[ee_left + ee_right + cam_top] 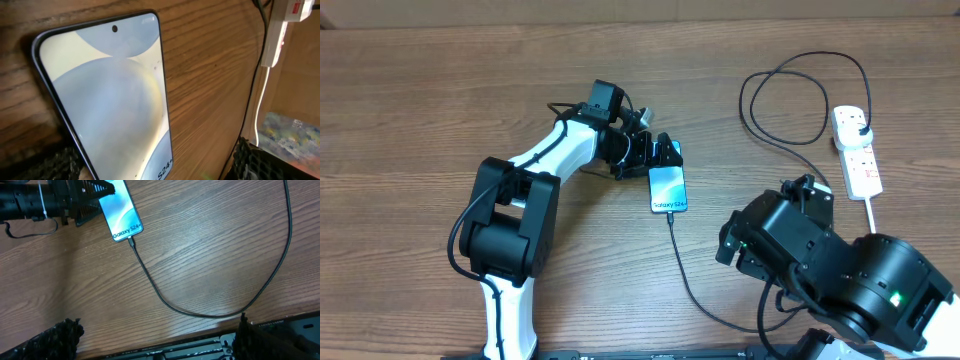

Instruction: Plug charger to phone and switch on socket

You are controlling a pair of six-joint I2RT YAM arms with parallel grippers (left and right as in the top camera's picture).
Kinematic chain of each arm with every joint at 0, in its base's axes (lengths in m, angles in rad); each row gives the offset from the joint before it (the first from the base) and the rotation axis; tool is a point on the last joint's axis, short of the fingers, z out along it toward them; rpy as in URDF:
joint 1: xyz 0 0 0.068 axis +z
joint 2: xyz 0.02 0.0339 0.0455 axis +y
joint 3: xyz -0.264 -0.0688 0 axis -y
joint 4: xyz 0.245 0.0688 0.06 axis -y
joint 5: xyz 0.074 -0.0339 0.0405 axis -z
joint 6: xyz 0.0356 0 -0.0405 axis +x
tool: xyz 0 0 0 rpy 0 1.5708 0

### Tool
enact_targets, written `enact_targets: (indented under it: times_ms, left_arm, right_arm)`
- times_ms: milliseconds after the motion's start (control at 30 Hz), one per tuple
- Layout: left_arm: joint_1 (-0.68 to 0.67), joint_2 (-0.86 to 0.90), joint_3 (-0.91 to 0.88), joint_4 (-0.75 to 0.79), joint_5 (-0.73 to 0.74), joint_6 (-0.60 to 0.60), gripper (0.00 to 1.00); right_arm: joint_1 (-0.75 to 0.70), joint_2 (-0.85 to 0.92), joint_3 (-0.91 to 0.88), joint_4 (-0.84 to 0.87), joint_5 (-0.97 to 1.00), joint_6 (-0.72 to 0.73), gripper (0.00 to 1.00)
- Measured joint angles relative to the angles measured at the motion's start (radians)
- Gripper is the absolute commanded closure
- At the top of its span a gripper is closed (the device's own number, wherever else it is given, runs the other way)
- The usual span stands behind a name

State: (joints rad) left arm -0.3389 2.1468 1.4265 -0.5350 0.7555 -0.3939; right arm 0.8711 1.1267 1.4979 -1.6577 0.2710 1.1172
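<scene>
**Phone on the worktop, charger connected.** The phone [669, 189] lies flat near the centre of the worktop [440, 90]. Its long axis runs away from the robot, with the lettered edge nearest the robot. The charger [215, 316] tip sits in that edge. Its cable sweeps right and back to the socket [857, 152], which lies far right, well apart from the phone. The left end effector [662, 153] is released, its fingers straddling the phone's far end. The right end effector [157, 325] is released and empty above the cable.
</scene>
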Motion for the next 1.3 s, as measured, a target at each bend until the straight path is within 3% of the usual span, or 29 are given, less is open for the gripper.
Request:
enact_targets:
  times_ms: [400,633,933,1167,1233,1300]
  left_arm:
    - [0.0,0.0,0.023,-0.048,-0.038,-0.018,0.0]
    - [0.007,0.0,0.06,-0.158,-0.092,0.007,0.0]
    - [0.034,-0.006,0.207,-0.489,-0.346,0.105,0.0]
    - [0.039,-0.2,0.332,-0.562,-0.474,0.162,0.0]
    - [0.039,-0.314,0.35,-0.538,-0.5,0.172,0.0]
    - [0.039,-0.442,0.367,-0.513,-0.533,0.187,0.0]
  right_arm:
    - [0.0,0.0,0.0,0.037,0.006,0.006,0.0]
    - [0.0,0.0,0.0,0.108,0.007,0.008,0.0]
    - [0.0,0.0,0.0,0.221,0.062,0.009,0.0]
    - [0.0,0.0,0.0,0.245,0.134,0.008,0.0]
    - [0.0,0.0,0.0,0.244,0.158,0.009,0.12]
    - [0.0,0.0,0.0,0.241,0.185,0.013,0.43]
